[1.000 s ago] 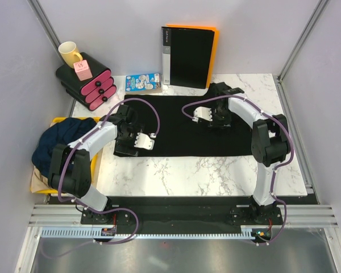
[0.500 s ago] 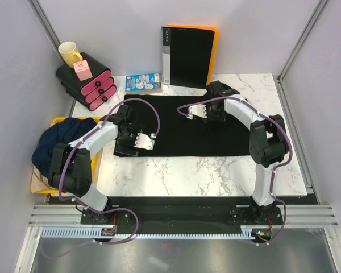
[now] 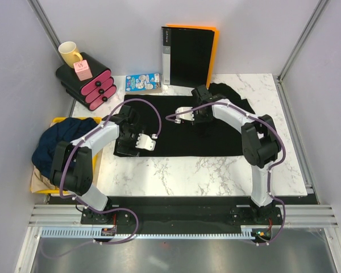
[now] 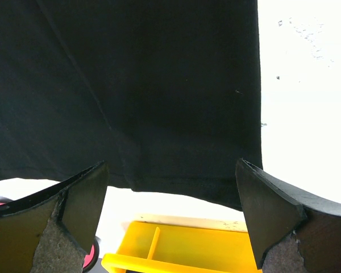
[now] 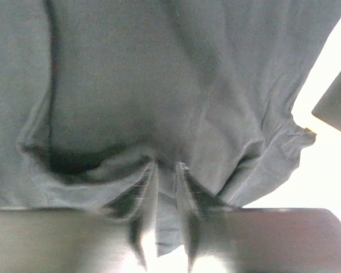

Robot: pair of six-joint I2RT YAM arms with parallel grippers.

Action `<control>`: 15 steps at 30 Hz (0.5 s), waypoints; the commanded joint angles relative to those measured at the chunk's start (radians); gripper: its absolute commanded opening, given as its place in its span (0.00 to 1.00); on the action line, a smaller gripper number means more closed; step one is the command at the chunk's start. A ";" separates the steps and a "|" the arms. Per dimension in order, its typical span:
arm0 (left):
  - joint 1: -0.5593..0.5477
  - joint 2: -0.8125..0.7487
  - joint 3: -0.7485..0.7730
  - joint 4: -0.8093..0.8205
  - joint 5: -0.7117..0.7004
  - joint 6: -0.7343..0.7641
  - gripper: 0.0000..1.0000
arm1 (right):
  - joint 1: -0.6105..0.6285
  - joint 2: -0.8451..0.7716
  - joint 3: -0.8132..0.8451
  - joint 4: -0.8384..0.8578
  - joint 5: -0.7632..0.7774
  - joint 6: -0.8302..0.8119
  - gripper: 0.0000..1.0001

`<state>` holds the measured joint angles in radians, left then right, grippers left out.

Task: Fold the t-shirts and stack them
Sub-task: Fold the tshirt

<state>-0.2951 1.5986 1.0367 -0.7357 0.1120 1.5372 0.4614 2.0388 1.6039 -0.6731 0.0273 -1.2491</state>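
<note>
The black t-shirt (image 3: pixel 176 136) lies spread on the marble table (image 3: pixel 216 170). Its long axis runs from 9 o'clock to 3 o'clock in the overhead view, and one sleeve is bunched at its 1 o'clock corner. The navy t-shirt (image 3: pixel 62 139) is heaped in the yellow bin (image 3: pixel 59 120) off the table's 9 o'clock side, with a tan one (image 3: pixel 38 183) under it.

The right gripper (image 5: pixel 165 170) sits near the middle of the shirt's far edge. Its jaws are slightly apart and empty above the black cloth, which puckers beneath the fingertips in the right wrist view. Most of the cloth lies toward 6 o'clock from this gripper.

The left gripper (image 4: pixel 170 165) hangs over the shirt's 8 o'clock corner with its jaws spread wide and nothing between them. In the left wrist view the cloth's edge runs across just ahead of its fingers, and the bin shows beyond it.

The fold probably turns on that layout. The right arm is near the far edge, and the left arm is nearer the 9 o'clock end. A fold across the long axis would probably need the left jaws to close on that corner first.
</note>
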 commanded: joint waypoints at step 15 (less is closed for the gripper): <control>0.016 -0.106 -0.073 0.156 0.057 -0.037 0.99 | -0.139 -0.290 -0.209 0.158 0.095 0.189 0.68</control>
<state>-0.2897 1.5890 1.0031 -0.6655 0.1165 1.5070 0.3790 1.9514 1.4609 -0.5537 0.1112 -1.1011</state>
